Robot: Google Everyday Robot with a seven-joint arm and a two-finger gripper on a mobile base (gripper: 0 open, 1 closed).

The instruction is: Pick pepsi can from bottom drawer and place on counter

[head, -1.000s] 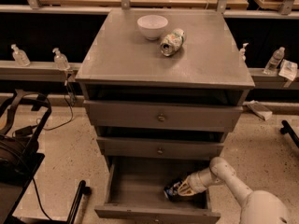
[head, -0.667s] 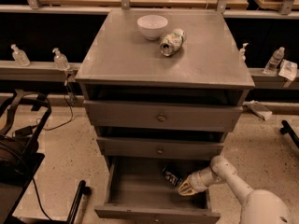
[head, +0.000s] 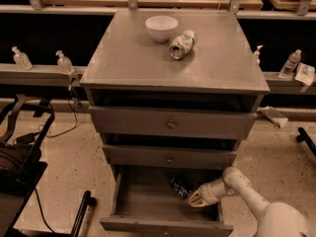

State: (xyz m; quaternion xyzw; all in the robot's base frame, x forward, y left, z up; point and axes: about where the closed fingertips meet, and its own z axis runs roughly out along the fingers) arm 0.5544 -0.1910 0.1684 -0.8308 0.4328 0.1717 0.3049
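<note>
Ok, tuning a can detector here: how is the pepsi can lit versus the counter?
Camera view: the counter is evenly lit; the pepsi can lies in shadow at the back of the bottom drawer, dark on grey; the gripper, just beside it inside the drawer, catches warm light.

One view | looked down from above, facing the drawer cabinet (head: pixel 170 125) front | mid-distance | gripper (head: pixel 197 199) sat low-right, inside the bottom drawer (head: pixel 148 204)
</note>
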